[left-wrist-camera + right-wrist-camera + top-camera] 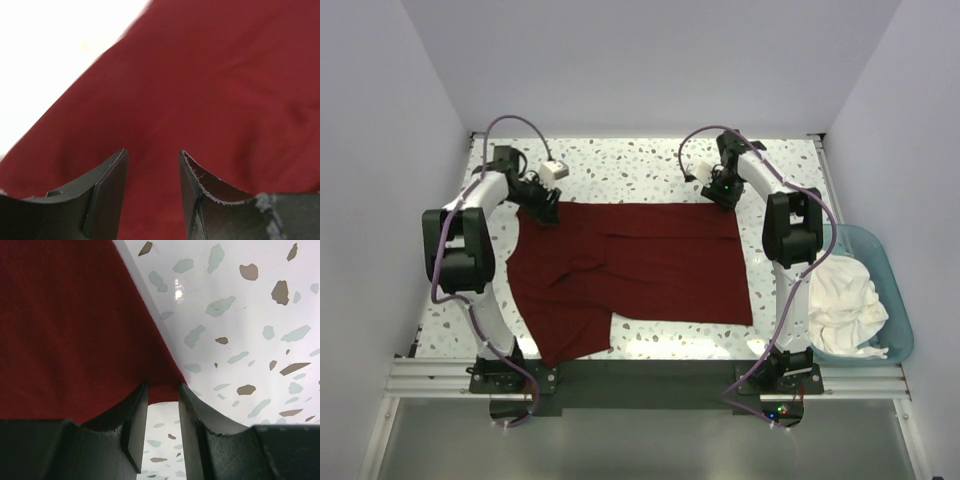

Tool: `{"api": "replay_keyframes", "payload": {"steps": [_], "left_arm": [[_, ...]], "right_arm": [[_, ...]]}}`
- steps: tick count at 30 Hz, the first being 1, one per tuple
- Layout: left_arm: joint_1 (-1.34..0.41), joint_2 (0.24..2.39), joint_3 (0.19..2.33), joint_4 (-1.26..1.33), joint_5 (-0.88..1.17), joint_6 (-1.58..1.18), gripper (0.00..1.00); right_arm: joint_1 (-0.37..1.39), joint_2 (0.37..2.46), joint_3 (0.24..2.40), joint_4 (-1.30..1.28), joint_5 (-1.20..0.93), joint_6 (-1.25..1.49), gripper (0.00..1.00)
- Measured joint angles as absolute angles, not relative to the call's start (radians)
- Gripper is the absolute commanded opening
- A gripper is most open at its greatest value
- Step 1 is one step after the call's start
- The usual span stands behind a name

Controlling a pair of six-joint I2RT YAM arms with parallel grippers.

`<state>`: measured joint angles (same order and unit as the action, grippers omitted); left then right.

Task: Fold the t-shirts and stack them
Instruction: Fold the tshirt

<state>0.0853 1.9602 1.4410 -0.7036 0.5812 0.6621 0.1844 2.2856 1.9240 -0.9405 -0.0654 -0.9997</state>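
The maroon t-shirt lies spread over the speckled table, with its near left part rumpled and folded over. At the shirt's far left corner my left gripper is open. In the left wrist view its jaws stand apart just above the red cloth with nothing between them. My right gripper is at the far right corner. In its wrist view the jaws are apart, the cloth's corner lies at their tips and bare table shows between them. The white t-shirt sits crumpled in the tub.
A light blue plastic tub stands at the table's right edge, beside the right arm's base. White walls close in on the left, right and far sides. Bare speckled table shows beyond the shirt's far edge.
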Motion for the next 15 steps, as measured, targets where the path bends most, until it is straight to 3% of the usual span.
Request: {"api": "replay_keyframes", "payload": {"steps": [8,15], "left_arm": [[-0.159,1.776,1.254,-0.692,0.671,0.807,0.48],[-0.381,1.764,1.146,-0.607,0.661,0.822,0.48]], "right_arm": [[0.184,2.286,1.924,-0.937,-0.06,-1.016,0.34],[0.183,2.286,1.937,-0.942,-0.07,-1.015,0.37]]}}
